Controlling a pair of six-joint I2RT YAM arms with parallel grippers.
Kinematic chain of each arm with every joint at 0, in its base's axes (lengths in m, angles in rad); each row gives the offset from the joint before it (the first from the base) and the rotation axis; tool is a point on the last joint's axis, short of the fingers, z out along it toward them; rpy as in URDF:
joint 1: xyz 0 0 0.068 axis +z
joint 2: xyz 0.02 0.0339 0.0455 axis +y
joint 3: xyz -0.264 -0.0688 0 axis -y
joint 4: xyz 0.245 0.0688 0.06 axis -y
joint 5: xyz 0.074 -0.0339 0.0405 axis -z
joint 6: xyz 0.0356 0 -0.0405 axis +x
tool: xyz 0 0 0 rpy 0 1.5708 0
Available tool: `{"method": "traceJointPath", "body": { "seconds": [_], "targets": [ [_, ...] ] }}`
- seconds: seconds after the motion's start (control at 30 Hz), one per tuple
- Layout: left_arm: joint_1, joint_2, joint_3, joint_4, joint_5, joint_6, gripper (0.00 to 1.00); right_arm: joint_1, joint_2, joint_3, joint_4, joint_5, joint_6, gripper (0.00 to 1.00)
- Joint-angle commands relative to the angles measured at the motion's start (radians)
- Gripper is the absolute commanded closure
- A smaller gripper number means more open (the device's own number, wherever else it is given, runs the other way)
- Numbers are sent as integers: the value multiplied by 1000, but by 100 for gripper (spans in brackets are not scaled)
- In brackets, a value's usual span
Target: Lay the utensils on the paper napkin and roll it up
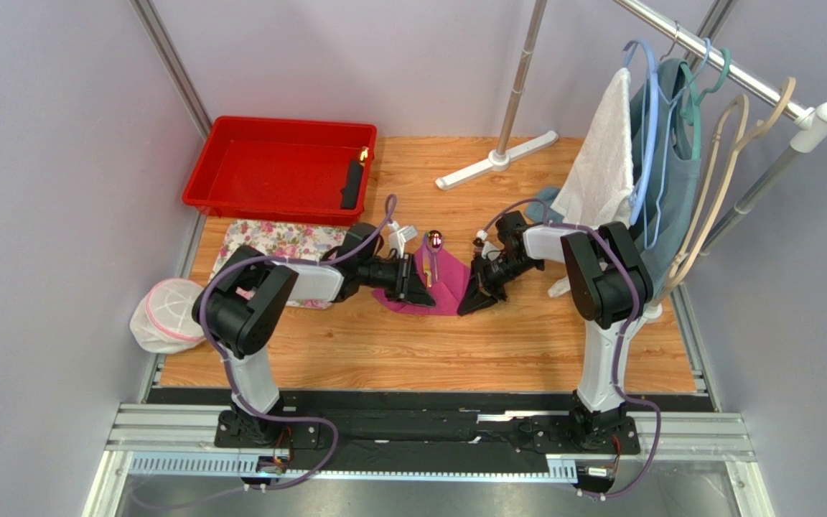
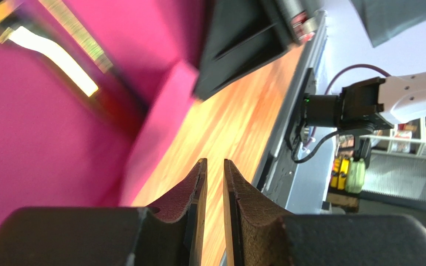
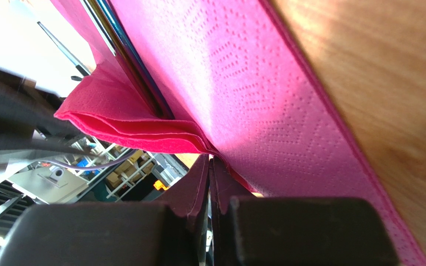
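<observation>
The napkin [image 1: 448,289] is thin magenta paper embossed with tiny dots. It lies rumpled on the wood-grain table [image 1: 385,355], in the middle of the top view. Slim, glossy metal utensils [image 1: 435,239] lie on it, with a spoon bowl poking past its upper edge. The right gripper [image 3: 209,160] is clenched on a folded-over edge of the napkin. The left gripper [image 2: 214,165] hovers over the napkin, its rough brown pads a slit apart, grasping nothing.

From above, the left claw [image 1: 424,289] and right claw [image 1: 474,299] hide much of the paper napkin [image 1: 447,282] but leave most of the utensils [image 1: 435,239] in view. The left wrist view blurs the utensils to streaks cut by its top edge.
</observation>
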Motion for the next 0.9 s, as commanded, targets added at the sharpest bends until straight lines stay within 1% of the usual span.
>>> {"method": "traceJointPath", "body": {
  "seconds": [0.0, 0.17, 0.4, 0.47, 0.7, 0.87],
  "targets": [
    [-54, 56, 96, 97, -19, -53, 75, -8, 9, 12, 10, 52, 19, 94],
    [-63, 130, 148, 132, -69, -116, 77, -6, 4, 15, 13, 52, 19, 94],
    [-43, 193, 167, 164, -123, -166, 85, -5, -9, 15, 12, 56, 8, 94],
    [-32, 200, 170, 169, -131, -168, 88, -5, -14, 18, 7, 61, 8, 93],
    [-14, 214, 162, 161, -142, -162, 90, -6, -19, 30, -4, 50, 4, 91],
    [-13, 217, 161, 169, -139, -157, 91, 1, -48, 42, 22, 20, 34, 88]
  ]
}}
